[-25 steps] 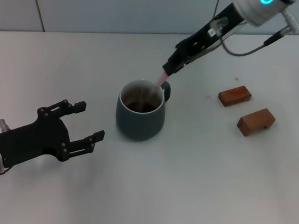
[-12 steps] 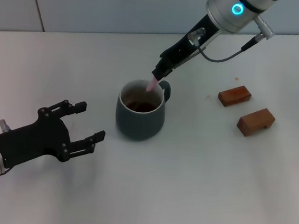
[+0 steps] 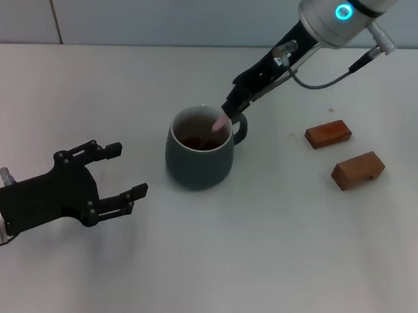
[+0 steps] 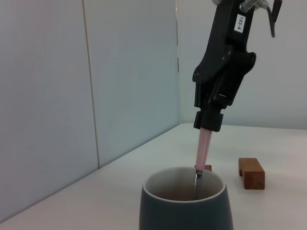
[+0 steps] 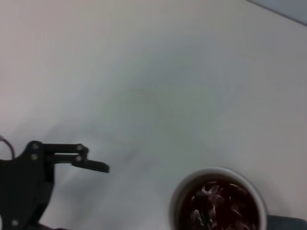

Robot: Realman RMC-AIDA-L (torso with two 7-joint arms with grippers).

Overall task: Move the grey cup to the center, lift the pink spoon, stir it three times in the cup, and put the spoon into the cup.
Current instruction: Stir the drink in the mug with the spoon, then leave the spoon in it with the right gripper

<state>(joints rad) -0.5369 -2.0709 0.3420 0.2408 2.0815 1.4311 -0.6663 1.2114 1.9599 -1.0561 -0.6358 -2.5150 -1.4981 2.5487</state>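
Observation:
The grey cup [image 3: 197, 159] stands on the white table, with brown liquid inside. My right gripper [image 3: 232, 108] hangs over the cup's far right rim, by the handle. It is shut on the pink spoon [image 3: 219, 122], which slants down into the cup with its metal end hidden in the liquid. In the left wrist view the right gripper [image 4: 207, 125] holds the pink spoon [image 4: 203, 149] steeply above the cup [image 4: 184, 213]. The right wrist view looks down into the cup [image 5: 216, 169], where the liquid is swirled. My left gripper [image 3: 126, 168] is open and empty, above the table left of the cup.
Two brown wooden blocks [image 3: 327, 134] [image 3: 358, 170] lie to the right of the cup; both also show in the left wrist view [image 4: 251, 172], one mostly hidden. A grey wall runs along the table's far edge. The left gripper's fingers [image 5: 91, 165] show in the right wrist view.
My right gripper swung the spoon left, then back right and lower inside the cup. The cup shifted slightly to the right. The left arm has not moved.

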